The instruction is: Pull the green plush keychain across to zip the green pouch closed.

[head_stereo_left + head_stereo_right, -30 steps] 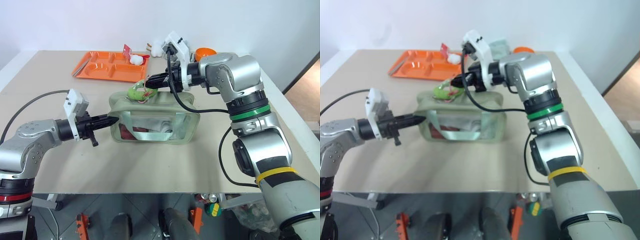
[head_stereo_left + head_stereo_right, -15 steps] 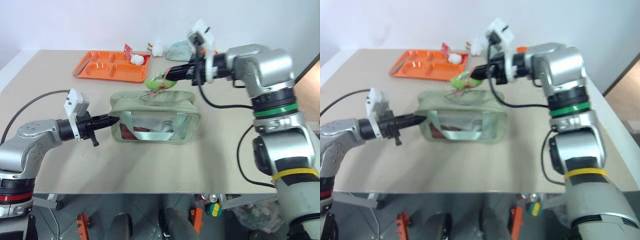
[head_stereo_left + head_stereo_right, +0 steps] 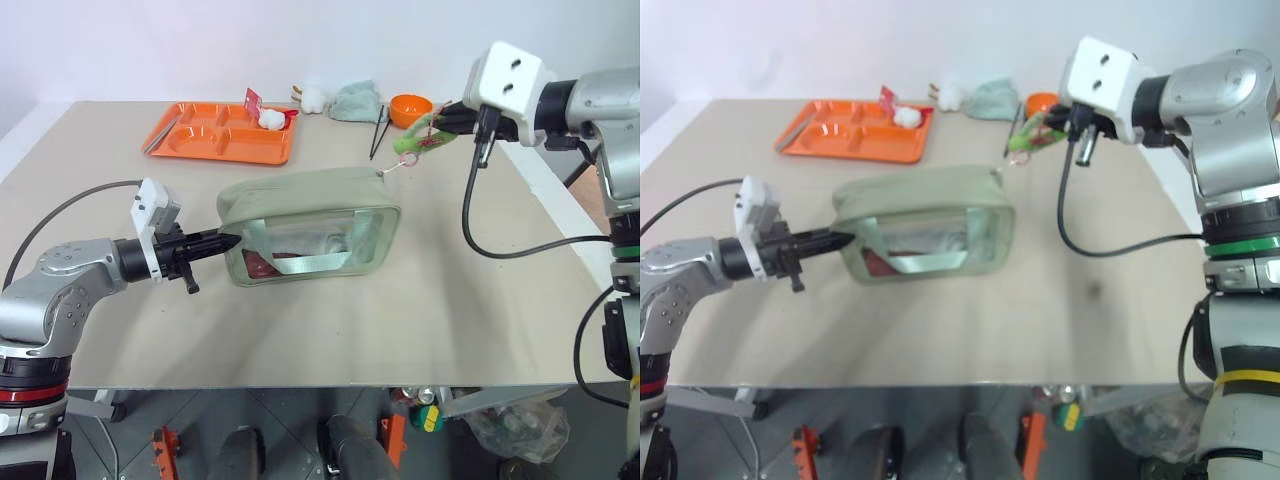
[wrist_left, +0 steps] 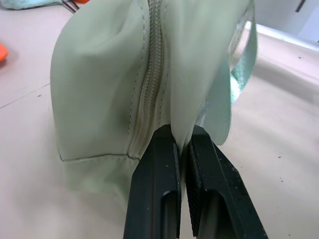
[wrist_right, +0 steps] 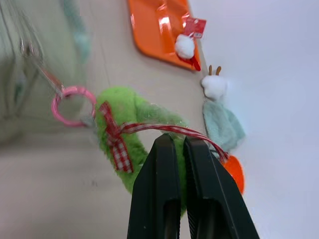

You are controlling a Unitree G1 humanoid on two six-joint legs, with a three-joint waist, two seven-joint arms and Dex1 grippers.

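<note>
Green pouch [image 3: 305,225] sits mid-table, its contents blurred behind the clear window; we see our left gripper [image 4: 182,149] clamped level on its end fabric beside the zipper; our right gripper [image 5: 182,149], raised past the pouch's far corner, pinches the green plush keychain [image 3: 418,135], its body partly hidden.

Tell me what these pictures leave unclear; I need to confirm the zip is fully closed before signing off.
- Zipper's far end: in the left eye view the green pouch top is too small to show the slider; the left wrist view covers just the near end.
- Pouch contents: blurred behind the clear window.
- Right gripper on the green plush keychain: whether string or plush is pinched, the fingers hide.
</note>
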